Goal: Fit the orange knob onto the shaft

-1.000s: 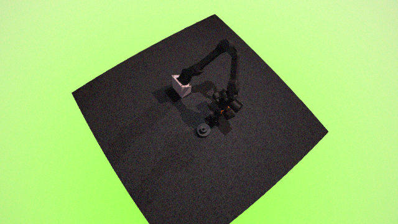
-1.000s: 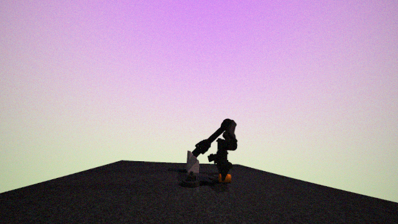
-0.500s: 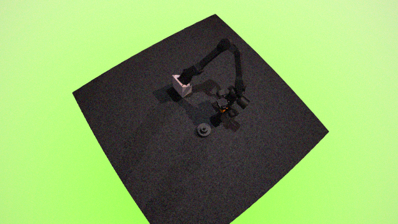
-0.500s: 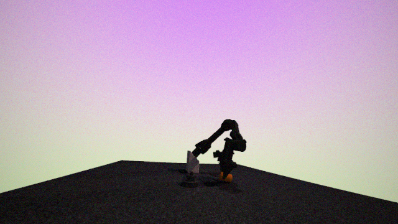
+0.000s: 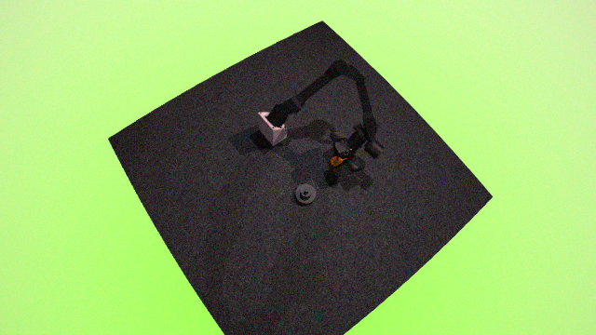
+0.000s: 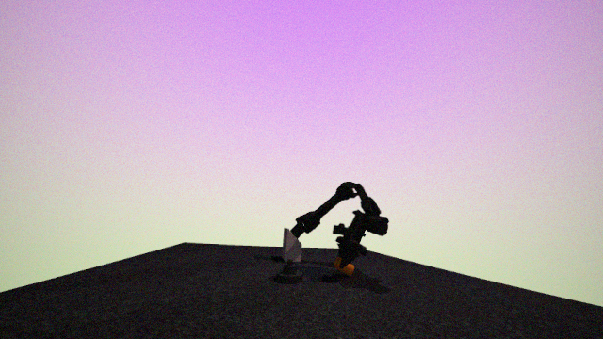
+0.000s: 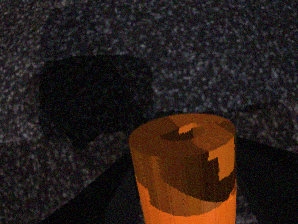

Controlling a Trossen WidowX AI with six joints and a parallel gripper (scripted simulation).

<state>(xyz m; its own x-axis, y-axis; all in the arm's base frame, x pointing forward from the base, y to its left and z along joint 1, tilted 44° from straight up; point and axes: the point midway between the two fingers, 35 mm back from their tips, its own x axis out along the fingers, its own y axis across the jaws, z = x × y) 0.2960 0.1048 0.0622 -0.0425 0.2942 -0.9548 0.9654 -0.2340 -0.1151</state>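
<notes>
The orange knob (image 5: 336,162) (image 6: 348,269) (image 7: 182,175) is held in my gripper (image 5: 343,160) (image 6: 347,264) (image 7: 181,154), which is shut on it. The knob looks tilted in the exterior view and is low, near the dark table; whether it touches the table is unclear. The wrist view shows its round end with a hole, partly in shadow; the flat side of the hole is hard to make out. The round grey pedestal (image 5: 299,199) (image 6: 288,279) stands apart from the knob, to its left in the top and exterior views. Its dark shaft (image 5: 305,193) stands upright and bare; its flat side cannot be seen.
The arm's pale base block (image 5: 276,135) (image 6: 292,250) stands behind the pedestal. The arm arches from it above the dark table (image 5: 223,163) (image 6: 188,292). Shadows of the arm and gripper lie around the knob.
</notes>
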